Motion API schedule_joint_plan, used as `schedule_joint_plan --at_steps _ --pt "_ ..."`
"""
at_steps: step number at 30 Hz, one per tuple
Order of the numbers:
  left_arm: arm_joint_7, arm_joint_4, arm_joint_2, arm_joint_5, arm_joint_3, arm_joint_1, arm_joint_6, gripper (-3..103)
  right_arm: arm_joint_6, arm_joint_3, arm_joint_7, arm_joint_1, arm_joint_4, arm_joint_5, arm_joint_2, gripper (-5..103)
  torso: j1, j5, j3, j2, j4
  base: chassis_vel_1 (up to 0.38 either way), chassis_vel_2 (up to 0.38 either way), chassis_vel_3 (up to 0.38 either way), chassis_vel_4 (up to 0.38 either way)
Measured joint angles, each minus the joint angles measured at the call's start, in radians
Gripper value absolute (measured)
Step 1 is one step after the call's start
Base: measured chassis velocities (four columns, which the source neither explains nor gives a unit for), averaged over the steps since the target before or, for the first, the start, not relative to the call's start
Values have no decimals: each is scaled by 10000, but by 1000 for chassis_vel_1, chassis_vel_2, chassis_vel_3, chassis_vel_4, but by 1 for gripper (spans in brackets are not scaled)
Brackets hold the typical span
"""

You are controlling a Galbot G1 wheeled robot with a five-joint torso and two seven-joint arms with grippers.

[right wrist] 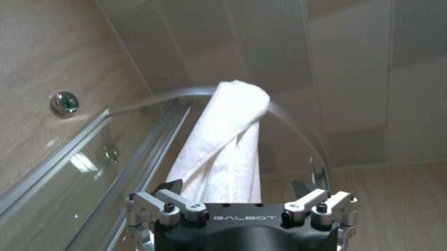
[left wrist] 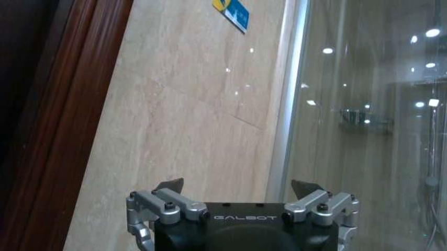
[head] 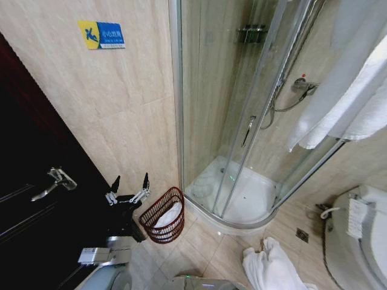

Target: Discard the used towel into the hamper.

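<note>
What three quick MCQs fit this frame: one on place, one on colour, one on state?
1. Where is the hamper?
A) hung up high
B) on the floor beside the shower
C) inside the shower

2. Hamper colour?
A) white
B) reddish-brown
C) green

3. Left gripper state?
A) shut on something
B) shut, empty
C) open

Key: 1B, it stands on the tiles just outside the glass; 2B, the weave is dark red-brown; 3C, its fingers are spread with nothing between them.
</note>
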Motion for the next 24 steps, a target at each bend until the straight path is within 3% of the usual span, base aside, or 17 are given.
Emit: schedule_joint_plan --at_steps 14,24 --pt "0 2 2 -1 -1 0 0 100 74 154 -381 99 -571 264 -678 100 0 -1 0 0 0 -53 -52 62 55" --pt "3 2 -2 -1 1 -1 1 100 917 -1083 -1657 1000 -1669 1404 -1545 100 1 0 0 0 0 -98 -125 123 88"
